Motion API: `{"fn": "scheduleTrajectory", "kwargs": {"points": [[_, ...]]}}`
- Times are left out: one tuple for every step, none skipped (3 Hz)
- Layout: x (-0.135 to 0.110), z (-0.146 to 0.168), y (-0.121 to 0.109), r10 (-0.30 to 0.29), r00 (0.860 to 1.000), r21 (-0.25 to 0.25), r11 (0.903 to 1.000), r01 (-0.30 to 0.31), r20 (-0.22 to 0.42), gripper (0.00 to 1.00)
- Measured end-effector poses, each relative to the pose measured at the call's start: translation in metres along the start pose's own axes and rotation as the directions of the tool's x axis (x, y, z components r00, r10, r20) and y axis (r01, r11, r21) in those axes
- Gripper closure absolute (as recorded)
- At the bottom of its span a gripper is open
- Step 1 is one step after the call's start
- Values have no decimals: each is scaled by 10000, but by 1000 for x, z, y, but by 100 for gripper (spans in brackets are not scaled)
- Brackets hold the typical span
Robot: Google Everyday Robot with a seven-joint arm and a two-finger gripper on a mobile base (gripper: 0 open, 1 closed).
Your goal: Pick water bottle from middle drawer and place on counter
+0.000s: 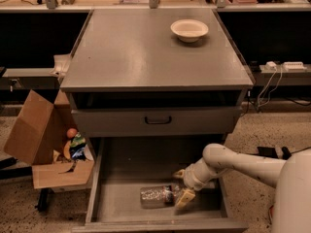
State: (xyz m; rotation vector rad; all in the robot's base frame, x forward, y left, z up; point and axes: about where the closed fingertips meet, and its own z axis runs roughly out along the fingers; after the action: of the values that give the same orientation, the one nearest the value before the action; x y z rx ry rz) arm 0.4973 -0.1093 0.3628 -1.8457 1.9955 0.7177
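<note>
water bottle (156, 196) lying on its side on middle drawer (121, 178) floor, long axis left-right, neck pointing right, gripper (181, 186) just at neck end, fingers spread apart

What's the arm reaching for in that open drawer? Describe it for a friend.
Below the grey counter, the middle drawer stands pulled out. On its floor, beside the gripper, lies the water bottle on its side: clear and crinkled, unlike the cream bowl up top.
</note>
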Motion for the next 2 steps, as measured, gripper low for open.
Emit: {"fn": "scheduleTrajectory", "kwargs": {"points": [[-11,6,2,-104,9993,-17,9999,105,361,41],[-21,10,8,-142,9959,-13,9999,144,895,64]]}}
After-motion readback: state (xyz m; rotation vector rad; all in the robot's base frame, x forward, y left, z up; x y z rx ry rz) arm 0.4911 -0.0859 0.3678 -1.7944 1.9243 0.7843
